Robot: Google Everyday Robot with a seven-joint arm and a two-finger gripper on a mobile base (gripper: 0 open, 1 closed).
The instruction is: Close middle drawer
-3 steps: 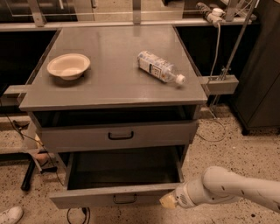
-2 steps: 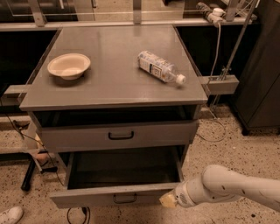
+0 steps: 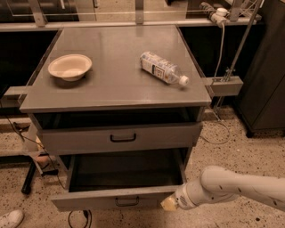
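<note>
Lingering end effector [image 3: 170, 203] at middle drawer [image 3: 89, 202]

Looks like a lab or workshop: speckled hard floor [image 3: 254, 156] beneath the gripper [image 3: 170, 203], which sits at the middle drawer's [image 3: 107, 200] right front corner; grey utility cabinet [image 3: 116, 84] above it; cabled power strip [image 3: 214, 12] far beyond.

The arm [image 3: 231, 185] behind the gripper [image 3: 168, 203] eases a little toward 10 o'clock, so its rounded white bulge now sits slightly higher and closer to the middle drawer [image 3: 89, 202]. The gripper is at 5 o'clock in the view, at the right end of that drawer's front panel.
</note>
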